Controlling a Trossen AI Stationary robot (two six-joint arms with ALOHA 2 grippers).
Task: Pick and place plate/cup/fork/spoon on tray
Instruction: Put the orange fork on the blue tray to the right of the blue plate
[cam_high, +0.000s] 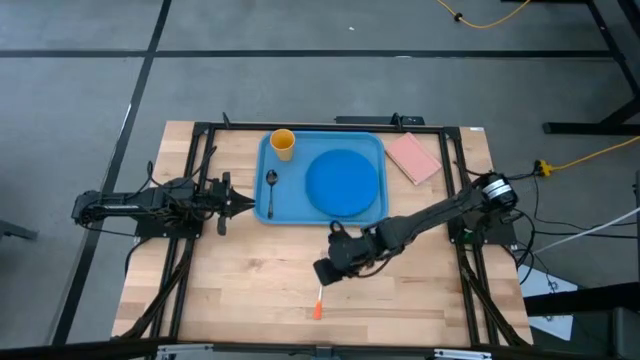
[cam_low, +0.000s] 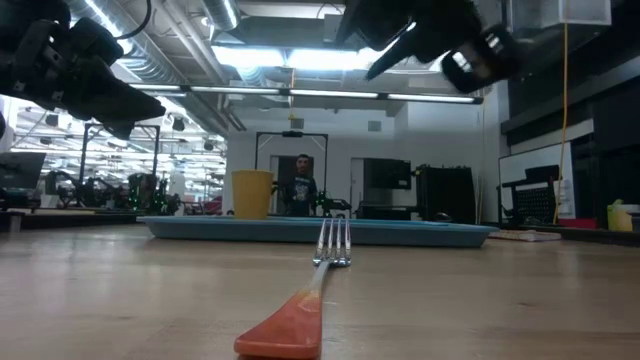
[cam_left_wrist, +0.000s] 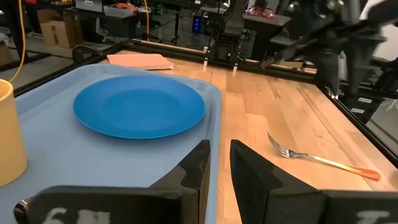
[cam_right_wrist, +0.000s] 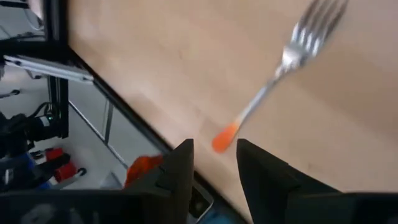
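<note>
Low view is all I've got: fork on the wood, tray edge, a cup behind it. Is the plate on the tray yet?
Observer: Yes, the plate lies flat in the tray, right of the cup.
Operator: Spoon?
Observer: The spoon is in the tray too, left of the plate, below the cup.
Operator: Which hand is near the fork?
Observer: The right hand hangs just above the fork, empty. The left hand waits at the tray's left edge.
</note>
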